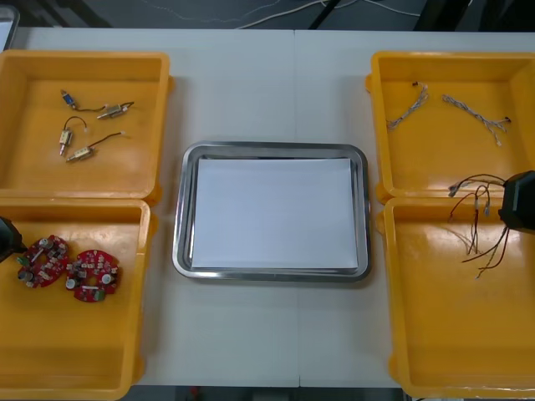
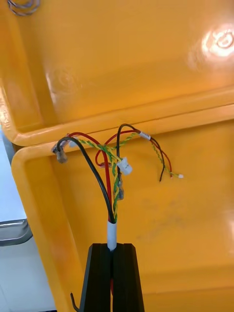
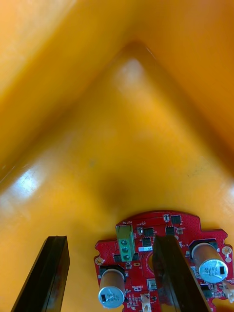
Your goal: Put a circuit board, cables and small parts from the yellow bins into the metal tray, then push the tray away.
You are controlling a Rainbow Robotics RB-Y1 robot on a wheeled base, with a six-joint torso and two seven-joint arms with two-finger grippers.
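Observation:
My right gripper [image 1: 517, 200] [image 2: 112, 246] is over the far edge of the near right yellow bin [image 1: 435, 334], shut on a bundle of red, black and yellow cables [image 2: 113, 185] [image 1: 478, 230]. The loose ends fan out past the fingertips toward the rim between the two right bins. My left gripper [image 1: 7, 238] [image 3: 110, 240] is open low in the near left bin [image 1: 75, 351]. A round red circuit board [image 3: 163, 253] [image 1: 43, 261] lies partly between its fingers, with one finger [image 3: 170, 273] over it. A second board [image 1: 93, 275] lies beside the first. The metal tray [image 1: 185, 251], white inside, sits at the table's middle.
The far left bin [image 1: 33, 175] holds several small metal parts [image 1: 84, 125] with short wires. The far right bin [image 1: 393, 175] holds two twisted blue and white cables [image 1: 407, 107]. Bare table lies in front of and beyond the tray.

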